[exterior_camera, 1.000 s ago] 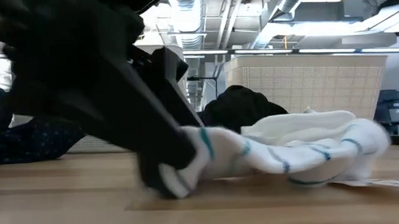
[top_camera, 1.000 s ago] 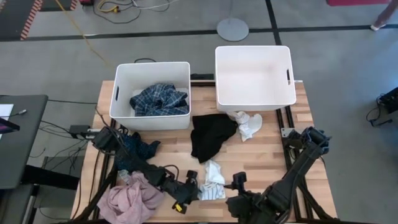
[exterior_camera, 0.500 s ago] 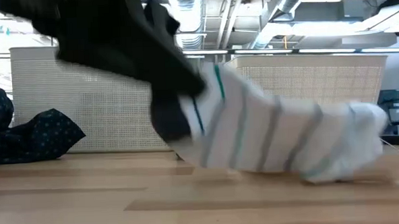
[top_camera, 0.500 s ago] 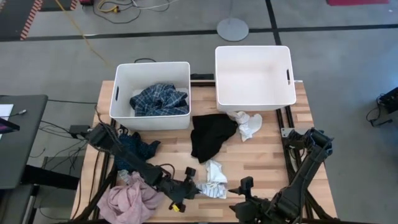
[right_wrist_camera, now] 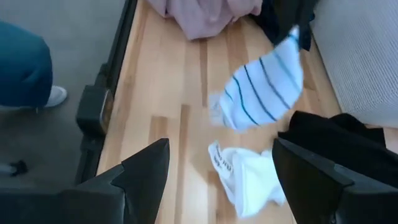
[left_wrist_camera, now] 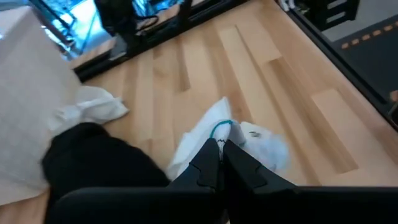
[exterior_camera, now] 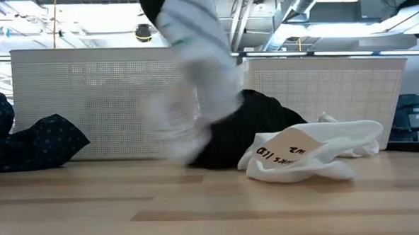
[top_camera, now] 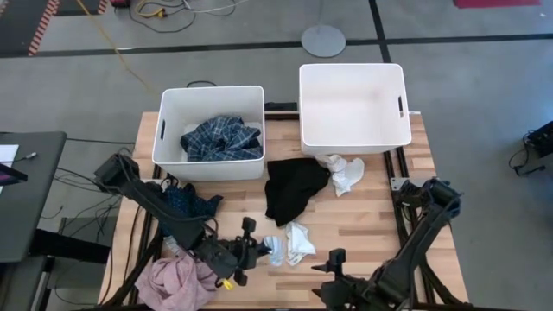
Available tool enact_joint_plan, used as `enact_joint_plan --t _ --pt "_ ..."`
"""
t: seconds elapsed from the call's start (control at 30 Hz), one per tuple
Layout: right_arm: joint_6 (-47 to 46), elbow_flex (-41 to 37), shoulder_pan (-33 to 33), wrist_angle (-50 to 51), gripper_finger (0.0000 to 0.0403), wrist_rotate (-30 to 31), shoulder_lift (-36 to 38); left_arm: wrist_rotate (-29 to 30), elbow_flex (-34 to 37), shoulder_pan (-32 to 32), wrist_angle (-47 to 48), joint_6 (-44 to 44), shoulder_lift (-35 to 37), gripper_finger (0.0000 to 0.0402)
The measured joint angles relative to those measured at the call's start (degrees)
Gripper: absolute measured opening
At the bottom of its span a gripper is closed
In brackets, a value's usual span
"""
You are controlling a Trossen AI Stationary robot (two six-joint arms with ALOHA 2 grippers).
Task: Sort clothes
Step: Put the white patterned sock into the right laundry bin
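My left gripper (top_camera: 259, 250) is shut on a white sock with teal stripes (top_camera: 275, 250) above the table's near middle. In the low view the sock (exterior_camera: 193, 76) hangs clear of the wood. A second white sock (top_camera: 300, 241) lies flat on the table beside it. My right gripper (top_camera: 333, 276) hovers open near the front edge, with both socks ahead of its fingers (right_wrist_camera: 146, 168). The black garment (top_camera: 294, 190), the navy patterned one (top_camera: 192, 204) and the pink one (top_camera: 180, 282) lie on the table. The blue plaid one (top_camera: 220, 138) lies in the left bin. My left gripper pinches the striped sock between its two fingers at one end, beside a teal stripe (left_wrist_camera: 219, 129). The fingers slant down toward the table's right side. The sock hangs slack below them, lifted clear of the table.
Two white bins stand at the far edge, the left bin (top_camera: 210, 89) and the right bin (top_camera: 352, 66). A crumpled white piece of cloth (top_camera: 346, 173) lies in front of the right bin. Bare wood shows at the table's right half.
My left gripper has risen and drawn toward the bins, taking the striped sock up from the wood until it hangs clear. The other white sock has stayed on the table.
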State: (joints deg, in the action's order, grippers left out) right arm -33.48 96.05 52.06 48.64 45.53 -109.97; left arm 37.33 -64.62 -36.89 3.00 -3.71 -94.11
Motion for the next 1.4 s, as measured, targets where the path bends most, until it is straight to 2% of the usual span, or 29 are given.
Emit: enact_joint_plan --t 0.43,0.67,0.8,1.3,1.4 --pt "8.83 -5.65 -6.21 -20.85 0.0301 3.91 0.00 1.89 0.00 -0.10 2.52 -2.85 7.09 0.0000" --pt "8.61 -7.86 -10.32 -23.74 0.0301 8.75 0.02 1.90 -0.38 -0.46 3.73 -4.23 7.57 0.0000" --pt "11.32 -9.73 -12.39 -29.00 0.0301 8.77 0.02 1.91 -1.38 -0.71 4.98 -4.38 7.61 0.0000" --pt "13.83 -10.17 -16.82 -30.14 0.0301 8.62 0.00 1.90 -4.18 -1.97 8.08 -5.54 7.56 0.0000" --pt "16.74 -10.17 -17.53 -32.66 0.0301 5.70 0.00 1.88 -4.84 -2.28 8.64 -6.10 7.55 0.0000"
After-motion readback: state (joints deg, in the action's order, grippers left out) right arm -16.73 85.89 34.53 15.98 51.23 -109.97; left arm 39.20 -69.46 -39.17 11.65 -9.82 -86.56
